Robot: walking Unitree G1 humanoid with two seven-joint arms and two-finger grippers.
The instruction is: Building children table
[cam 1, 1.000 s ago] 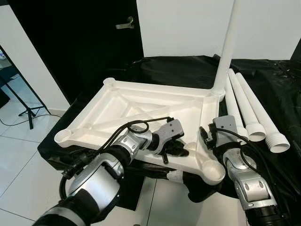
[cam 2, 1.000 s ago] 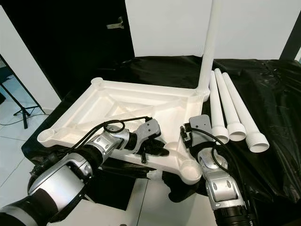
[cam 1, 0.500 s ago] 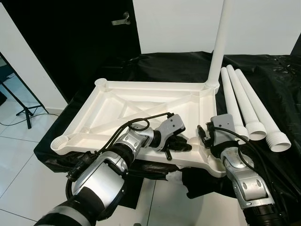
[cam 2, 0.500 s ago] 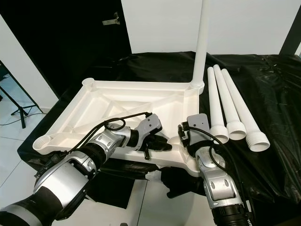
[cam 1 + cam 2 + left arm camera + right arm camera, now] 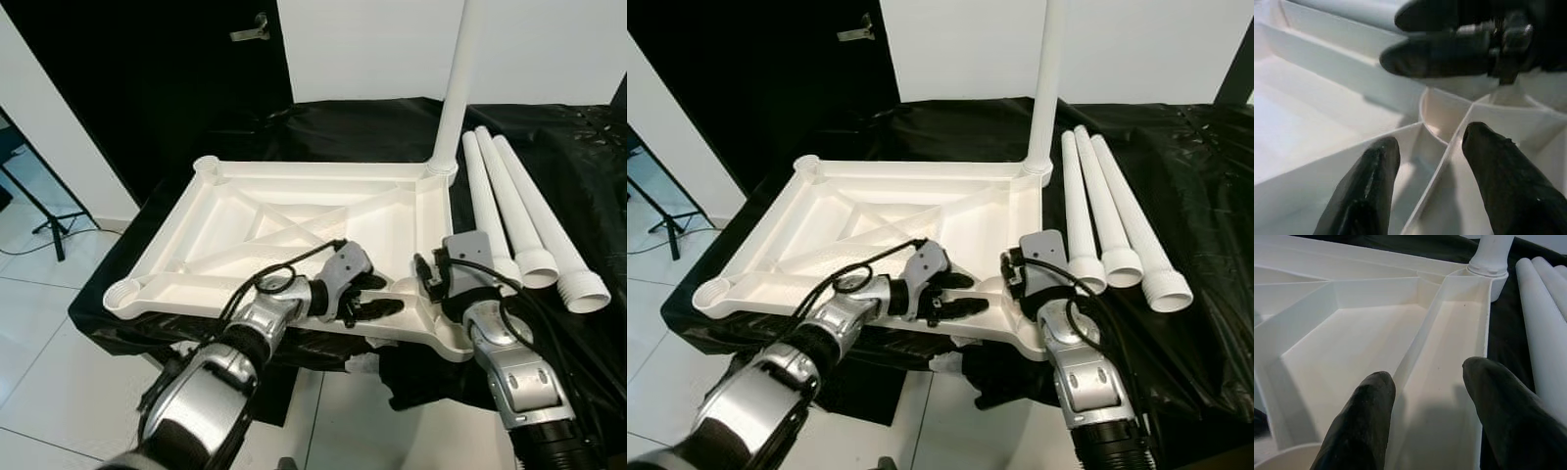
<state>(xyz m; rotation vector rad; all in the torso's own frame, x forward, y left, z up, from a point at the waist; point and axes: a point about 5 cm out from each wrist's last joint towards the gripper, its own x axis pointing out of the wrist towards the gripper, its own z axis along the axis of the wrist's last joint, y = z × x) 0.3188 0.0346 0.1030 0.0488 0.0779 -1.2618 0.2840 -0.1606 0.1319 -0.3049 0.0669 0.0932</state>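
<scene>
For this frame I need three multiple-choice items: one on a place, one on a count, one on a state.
1. Where do the loose white plastic tube legs lie?
A. on the black sheet, on the robot's right of the frame
B. inside the frame
C. on the floor

2. How many loose legs lie there?
A. one
B. three
C. five

3. How does the left gripper stand?
A. shut on a leg
B. open over the upturned white plastic tabletop frame
C. shut on the sheet

Key: 1 A, they rest on the black plastic sheet; 2 B, three lie side by side; 3 B, the left wrist view shows its fingers apart.
</scene>
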